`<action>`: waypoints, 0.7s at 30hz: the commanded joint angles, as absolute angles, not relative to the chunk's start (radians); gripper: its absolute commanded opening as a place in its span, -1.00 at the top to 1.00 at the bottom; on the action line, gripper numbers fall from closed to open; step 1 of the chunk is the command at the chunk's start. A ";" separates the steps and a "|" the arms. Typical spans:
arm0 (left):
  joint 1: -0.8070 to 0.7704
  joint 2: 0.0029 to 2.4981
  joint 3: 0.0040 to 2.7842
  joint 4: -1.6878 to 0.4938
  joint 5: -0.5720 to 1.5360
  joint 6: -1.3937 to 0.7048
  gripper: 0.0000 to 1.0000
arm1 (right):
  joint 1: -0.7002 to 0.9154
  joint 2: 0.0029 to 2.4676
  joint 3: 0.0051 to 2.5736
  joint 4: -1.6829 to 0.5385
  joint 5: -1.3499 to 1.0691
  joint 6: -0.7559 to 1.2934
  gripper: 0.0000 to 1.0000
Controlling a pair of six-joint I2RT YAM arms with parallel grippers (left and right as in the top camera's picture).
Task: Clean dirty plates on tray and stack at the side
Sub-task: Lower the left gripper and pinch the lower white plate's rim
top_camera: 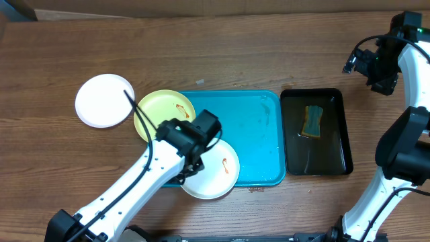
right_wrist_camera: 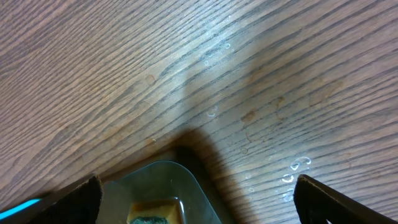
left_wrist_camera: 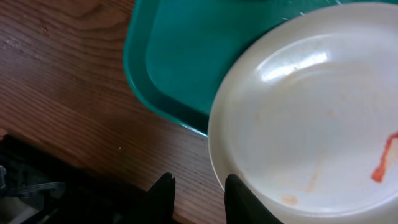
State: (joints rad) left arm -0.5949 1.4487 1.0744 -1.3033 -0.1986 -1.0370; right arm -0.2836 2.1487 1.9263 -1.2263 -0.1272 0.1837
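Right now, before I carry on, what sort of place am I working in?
Probably a staged dishwashing bench on a wooden table rather than a real kitchen; no sink shows. A sauce-smeared white plate overlaps the edge of a turquoise tray, and a sponge lies in a black tray beside it.

You have the turquoise tray (top_camera: 259, 131) lying flat at mid-frame in the overhead view. The yellow-green plate (top_camera: 160, 109) straddles its upper-left corner and carries an orange smear. The smeared white plate (top_camera: 222, 180) overhangs the tray's lower rim and has one orange-red streak. The unsmeared white plate (top_camera: 103, 101) sits on the worktop (top_camera: 222, 54) at the upper left, just beside the yellow-green one.
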 commanded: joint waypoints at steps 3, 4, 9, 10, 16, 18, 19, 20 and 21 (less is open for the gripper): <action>-0.527 1.451 1.018 -1.249 -0.158 -1.021 0.43 | -0.287 2.122 1.944 -1.222 -0.133 0.187 -1.00; -0.518 1.451 1.002 -1.223 -0.129 -0.994 0.44 | -0.287 2.123 1.944 -1.222 -0.133 0.187 -1.00; -0.511 1.451 0.932 -1.119 -0.042 -0.942 0.48 | -0.287 2.122 1.944 -1.222 -0.133 0.187 -1.00; -0.511 1.451 0.918 -1.109 -0.035 -0.942 0.48 | -0.287 2.123 1.944 -1.222 -0.133 0.187 -1.00; -0.511 1.451 0.898 -1.118 -0.032 -0.942 0.47 | -0.287 2.122 1.944 -1.222 -0.133 0.187 -1.00; -0.511 1.451 0.898 -1.114 -0.032 -0.943 0.48 | -0.287 2.122 1.944 -1.222 -0.133 0.187 -1.00; -0.511 1.451 0.896 -1.113 -0.032 -0.943 0.48 | -0.287 2.122 1.944 -1.222 -0.133 0.187 -1.00; -0.511 1.451 0.895 -1.112 -0.033 -0.945 0.48 | -0.287 2.122 1.944 -1.222 -0.133 0.187 -1.00; -0.511 1.451 0.892 -1.111 -0.032 -0.947 0.48 | -0.287 2.123 1.944 -1.222 -0.133 0.187 -1.00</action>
